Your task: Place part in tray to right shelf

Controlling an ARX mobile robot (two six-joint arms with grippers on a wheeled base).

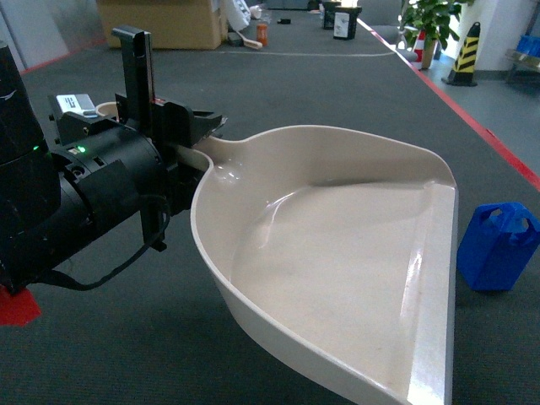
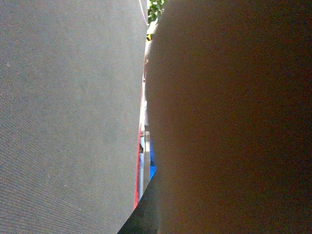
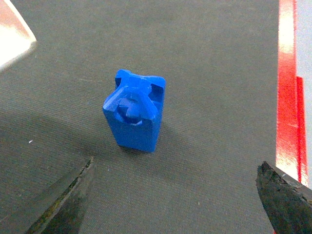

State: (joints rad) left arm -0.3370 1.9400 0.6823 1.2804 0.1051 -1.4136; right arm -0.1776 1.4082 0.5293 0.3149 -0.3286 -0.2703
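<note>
The cream tray (image 1: 337, 253) hangs tilted over the grey carpet, filling the middle of the head view, with nothing in it. My left gripper (image 1: 196, 139) is shut on the tray's handle (image 1: 215, 152) at its far left end. In the left wrist view the tray's dark underside (image 2: 229, 117) blocks most of the picture. The small blue part (image 1: 496, 246) stands upright on the carpet just right of the tray's front lip. In the right wrist view my right gripper (image 3: 175, 204) is open, its fingertips (image 3: 63, 204) just short of the part (image 3: 134, 112) and apart from it. I cannot make out the right shelf.
A red floor line (image 1: 489, 135) runs along the right; it also shows as red tape (image 3: 287, 83) beside the part. Far back stand a cardboard box (image 1: 160, 21), a potted plant (image 1: 430, 21) and a yellow-black bollard (image 1: 464, 55). A thin blue and grey sliver (image 2: 148, 161) shows past the tray.
</note>
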